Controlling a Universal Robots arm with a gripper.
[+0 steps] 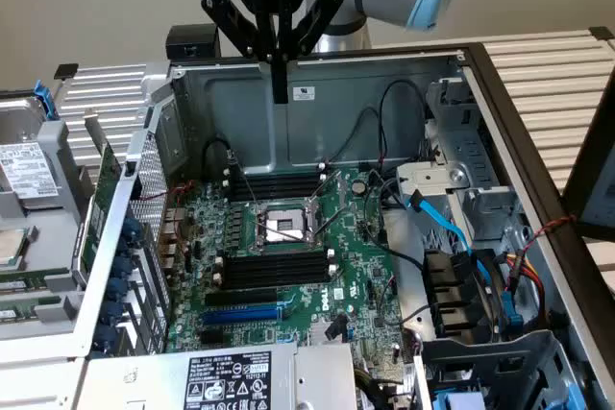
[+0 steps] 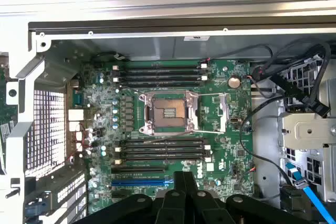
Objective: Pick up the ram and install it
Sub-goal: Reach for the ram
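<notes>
Our gripper (image 1: 280, 95) hangs at the top middle of the exterior view, above the back wall of the open computer case (image 1: 384, 93). Its two fingers are pressed tight together, and we see nothing between them. The ram is not in the hand. A thin green strip (image 1: 29, 282) lies outside the case, low at the exterior view's left edge, and we think that may be the ram, but we cannot be sure. In the wrist view the long black slots (image 2: 160, 149) sit empty, just under the shiny chip holder (image 2: 168, 113) in the middle of the board. We think things could go wrong if the hand comes down with its fingers closed, because it would only push the thin stick away. It could also bump the chip holder or catch the black wires (image 1: 370, 132) near the slots.
</notes>
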